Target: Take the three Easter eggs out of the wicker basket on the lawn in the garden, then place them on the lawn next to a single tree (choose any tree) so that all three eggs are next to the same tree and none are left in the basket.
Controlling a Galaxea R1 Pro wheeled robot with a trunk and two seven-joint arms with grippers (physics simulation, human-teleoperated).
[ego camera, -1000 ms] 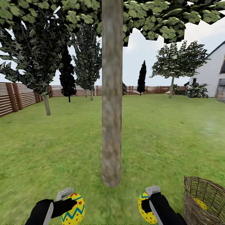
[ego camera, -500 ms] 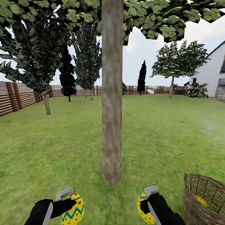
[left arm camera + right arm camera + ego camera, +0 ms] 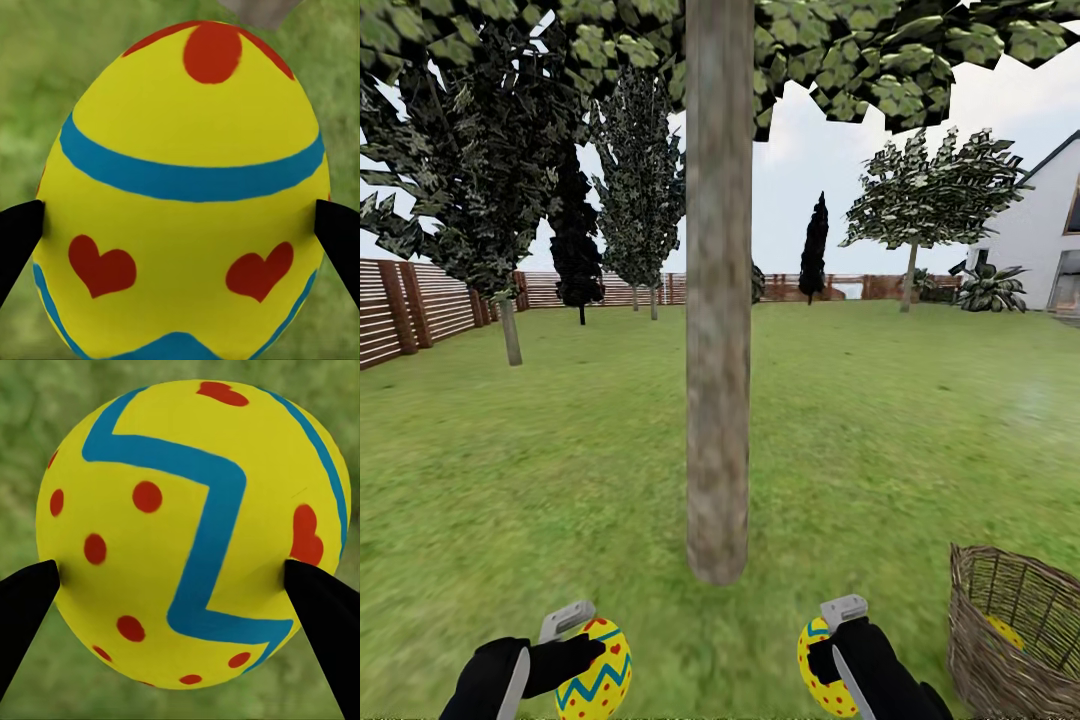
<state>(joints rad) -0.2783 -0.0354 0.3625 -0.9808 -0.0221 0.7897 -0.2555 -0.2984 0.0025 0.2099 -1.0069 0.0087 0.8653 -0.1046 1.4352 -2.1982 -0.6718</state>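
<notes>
Your left gripper is clamped on a heart-painted egg at the lower left of the frame; your right gripper grips a dotted egg at lower centre-right. The tree trunk rises mid-frame between them. The wicker basket, lower right on the lawn, holds a third egg.

1. Three yellow painted eggs: one, another, a third.
2. One brown open-weave wicker basket.
3. Two black grippers: left, right.
4. One pale bare tree trunk close by.
</notes>
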